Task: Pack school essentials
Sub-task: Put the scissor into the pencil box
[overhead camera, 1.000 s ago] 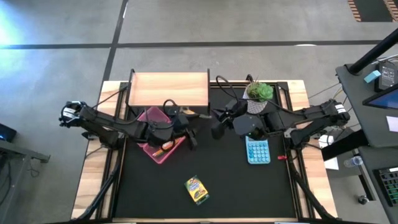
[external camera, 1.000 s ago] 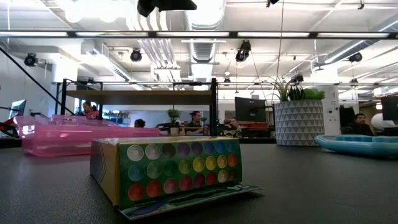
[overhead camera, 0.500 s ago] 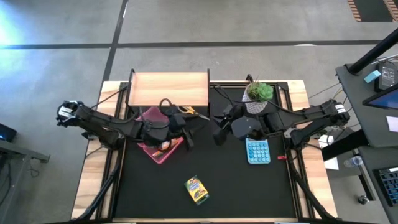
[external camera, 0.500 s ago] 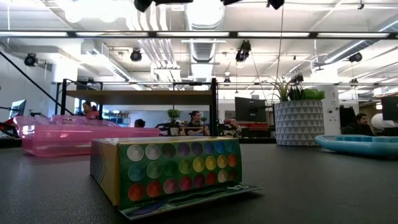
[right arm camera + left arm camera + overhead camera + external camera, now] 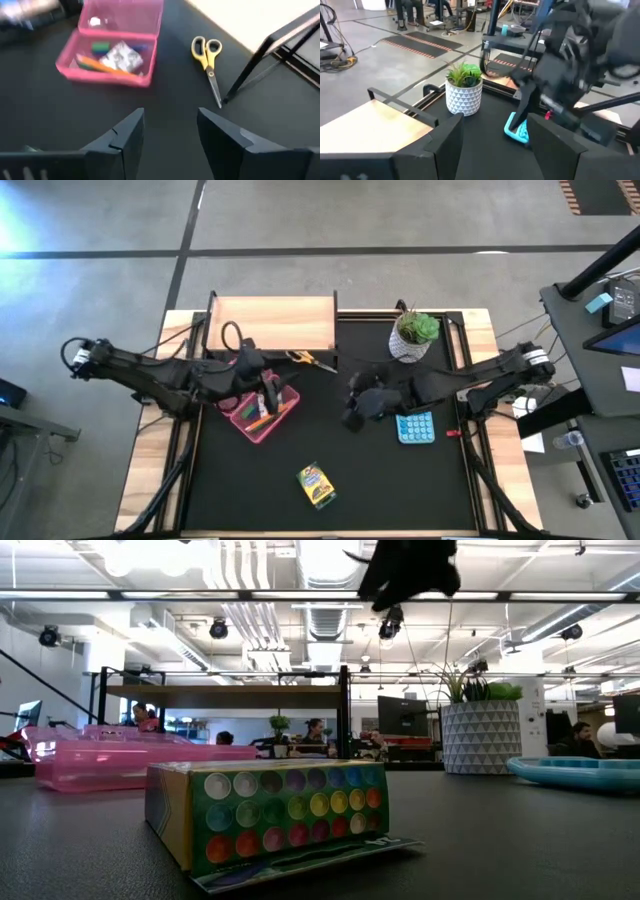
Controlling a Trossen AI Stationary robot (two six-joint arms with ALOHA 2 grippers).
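Note:
An open pink case (image 5: 262, 412) lies on the black mat; in the right wrist view the pink case (image 5: 106, 62) holds an orange pencil (image 5: 97, 65), a green piece (image 5: 100, 47) and a small white patterned square (image 5: 121, 56). Yellow-handled scissors (image 5: 310, 360) lie flat on the mat beside it, also seen as the scissors (image 5: 208, 59). The crayon box (image 5: 316, 485) lies near the front edge. My left gripper (image 5: 272, 390) hangs open over the case. My right gripper (image 5: 350, 418) is open above the mat's middle, with nothing between its fingers (image 5: 125, 132).
A wooden box (image 5: 272, 325) stands at the far edge, its dark frame post (image 5: 260, 55) close to the scissors. A potted plant (image 5: 414, 335) stands at the far right, and a blue calculator (image 5: 414, 425) lies beneath my right arm. Bare mat shows between the case and the crayon box.
My right gripper has come down and toward the near edge, tipping downward, and now shows at the top of the low view. My left arm has drawn back toward the table's left edge and risen a little, so more of the pink case shows.

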